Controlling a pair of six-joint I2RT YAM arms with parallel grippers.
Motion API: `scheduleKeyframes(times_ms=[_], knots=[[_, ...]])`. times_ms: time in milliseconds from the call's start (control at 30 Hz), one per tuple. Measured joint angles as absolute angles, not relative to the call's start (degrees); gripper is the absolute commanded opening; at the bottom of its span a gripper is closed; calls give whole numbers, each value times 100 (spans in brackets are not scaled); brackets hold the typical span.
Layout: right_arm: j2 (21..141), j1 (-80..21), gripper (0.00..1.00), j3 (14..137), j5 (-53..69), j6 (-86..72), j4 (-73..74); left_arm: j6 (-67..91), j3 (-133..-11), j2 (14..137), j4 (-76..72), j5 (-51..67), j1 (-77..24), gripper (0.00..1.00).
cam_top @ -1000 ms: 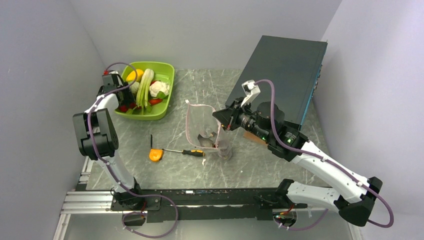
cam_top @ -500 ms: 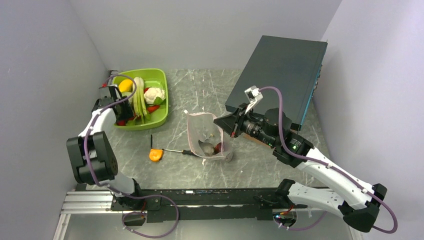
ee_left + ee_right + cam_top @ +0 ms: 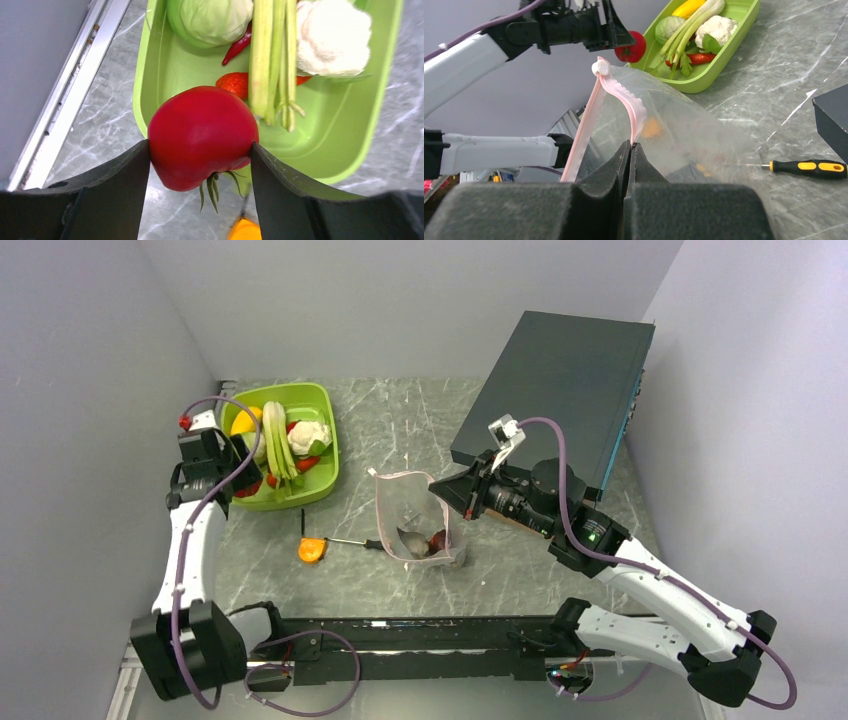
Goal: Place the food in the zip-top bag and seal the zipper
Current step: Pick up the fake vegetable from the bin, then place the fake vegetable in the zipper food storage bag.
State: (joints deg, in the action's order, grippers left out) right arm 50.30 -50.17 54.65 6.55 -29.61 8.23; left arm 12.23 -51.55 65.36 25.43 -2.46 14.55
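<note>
We saw the left claw [image 3: 199,146] clamped tight on a red tomato [image 3: 202,127], a pad flat against each side and the green stalk hanging below. It hung right over the rim of the green tray [image 3: 142,95], half above plastic, half above the stone table [image 3: 107,120]. Inside the tray, the cauliflower [image 3: 332,37], the cabbage [image 3: 215,17], a red chili [image 3: 239,46] and the long green stalks [image 3: 262,55] lay packed together. The grey wall [image 3: 90,390] sat close on that arm's outer side, so there was little room there.

Across the table, the right claw [image 3: 631,147] was closed, pinching one side of the pink strip [image 3: 619,92]. That held the clear bag [image 3: 684,135] upright with its mouth gaping. From above, we could make out a dark red piece [image 3: 437,538] already at the bottom of it. The black box [image 3: 560,380] stood close behind the right arm.

Between tray and bag we had a stretch of bare stone. Nearer the arms' bases lay the screwdriver [image 3: 360,542] and the orange tape measure [image 3: 312,550], the screwdriver's handle just beside the bag's lower edge.
</note>
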Motion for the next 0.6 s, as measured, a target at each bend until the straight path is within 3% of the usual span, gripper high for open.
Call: scheduleKeyframes(times_ms=[267,467,600], knots=[[5207,-5017,0,5465,596,-2963,862,2008,-5673,5658,3232,-139,1450,0],[5264,-5017,0,5468,541,-3011,858,2917,-5537,4775,3000,1538,1238,0],[5387,-5017,0,5468,486,-3044,860,3481,-5463,4495,2814,2180,307,0]])
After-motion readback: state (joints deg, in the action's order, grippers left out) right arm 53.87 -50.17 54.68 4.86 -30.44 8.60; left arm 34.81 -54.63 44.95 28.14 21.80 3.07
